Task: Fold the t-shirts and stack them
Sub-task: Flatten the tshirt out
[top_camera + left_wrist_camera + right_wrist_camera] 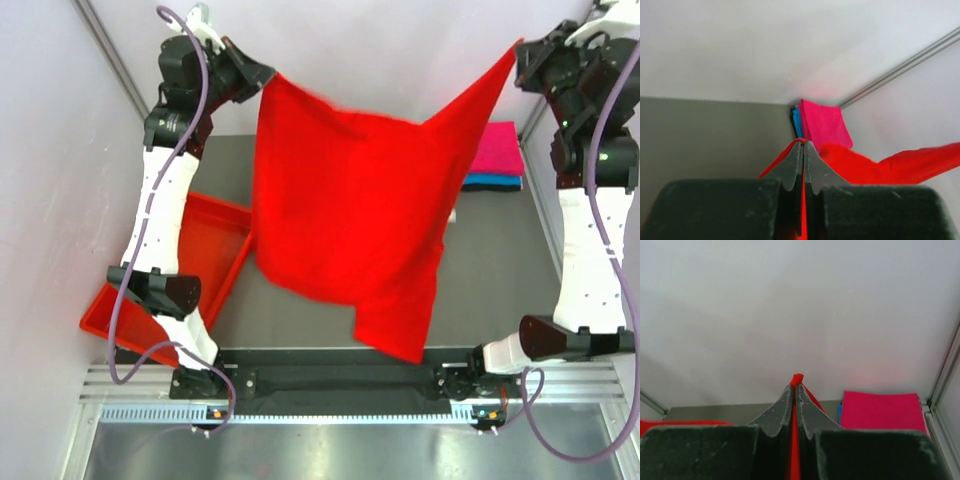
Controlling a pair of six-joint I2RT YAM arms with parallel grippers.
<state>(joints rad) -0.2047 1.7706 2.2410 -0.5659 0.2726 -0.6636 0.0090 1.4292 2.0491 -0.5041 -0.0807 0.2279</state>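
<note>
The bright red t-shirt [345, 210] hangs spread in the air above the table, held by two upper corners. My left gripper [262, 78] is shut on its left corner; red cloth shows between the jaws in the left wrist view [804, 143]. My right gripper [517, 48] is shut on its right corner, with a red tip poking out in the right wrist view [795, 385]. The magenta-pink t-shirt [497, 148] lies folded on top of the teal-blue one [490, 181] at the back right. A black edge [791, 117] shows under that stack.
A rigid red plastic tray [205, 250] lies on the left side of the dark grey table [490, 290], partly under the left arm. White walls close in the back and sides, with a metal frame post [115, 55] at the left.
</note>
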